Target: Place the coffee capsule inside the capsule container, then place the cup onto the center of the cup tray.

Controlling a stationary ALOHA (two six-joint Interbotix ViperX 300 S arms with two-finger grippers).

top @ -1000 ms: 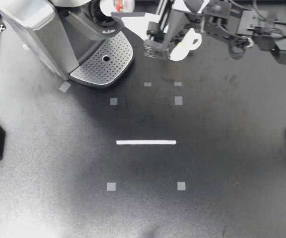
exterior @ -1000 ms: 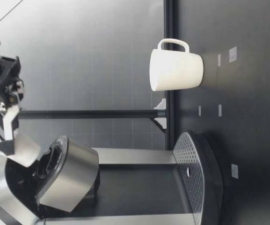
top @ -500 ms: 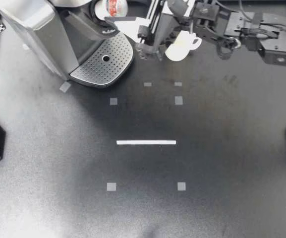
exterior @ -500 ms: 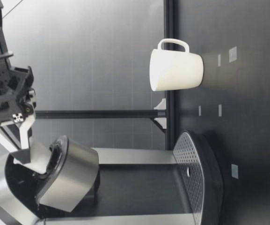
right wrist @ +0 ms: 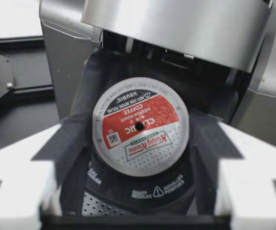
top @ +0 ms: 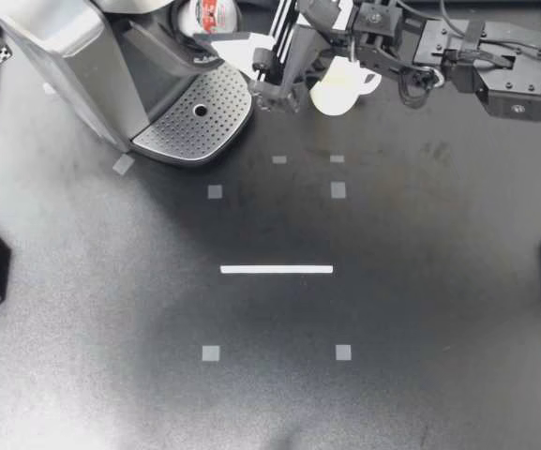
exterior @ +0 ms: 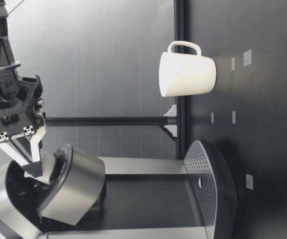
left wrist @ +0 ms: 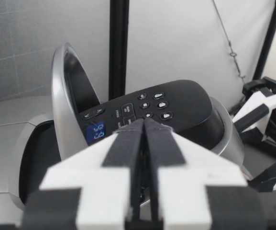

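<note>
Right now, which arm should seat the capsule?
Right. My right gripper, jaws shut on the coffee capsule, is at the open capsule container; my left gripper is shut, empty.

Table (top: 420, 281): black, matte, flat.
Back left corner: a coffee machine (top: 82, 66) stands here, with its perforated cup tray (top: 195, 117) toward the middle.
Beside the tray: a white cup (top: 336, 94), upright, apart from the machine.
Middle: a white tape strip (top: 277, 269), with small grey tape squares (top: 211, 353) around it.
</note>
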